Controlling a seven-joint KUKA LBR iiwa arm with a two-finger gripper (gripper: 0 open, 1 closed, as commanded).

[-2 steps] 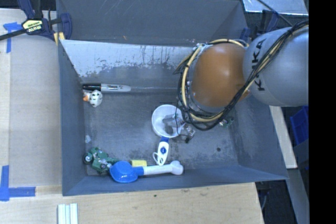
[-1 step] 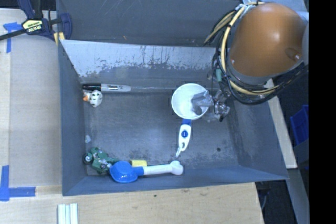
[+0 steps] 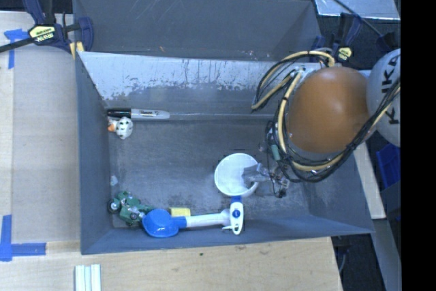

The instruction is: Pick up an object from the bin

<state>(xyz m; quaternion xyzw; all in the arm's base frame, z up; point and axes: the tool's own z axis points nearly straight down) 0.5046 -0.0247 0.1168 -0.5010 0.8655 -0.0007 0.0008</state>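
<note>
Gripper [image 3: 261, 178] sits low over the floor of the bin [image 3: 204, 31], in its right half, under the orange cover [image 3: 327, 112] and a tangle of cables. It meets the right rim of a white cup [image 3: 230, 175]. I cannot tell whether it is clenched on that rim or released, since its tip merges with the cup's edge. The cup lies right of centre, right up against the next thing. Just below it, along the near wall, lies a scoop [image 3: 204, 219] with a white handle and a round blue head. A green toy [image 3: 126, 206] touches the head's left side. Well apart, in the back left corner, a spotted white piece [image 3: 122, 127] lies just beside a pen [image 3: 139, 114] at the foot of the back wall.
</note>
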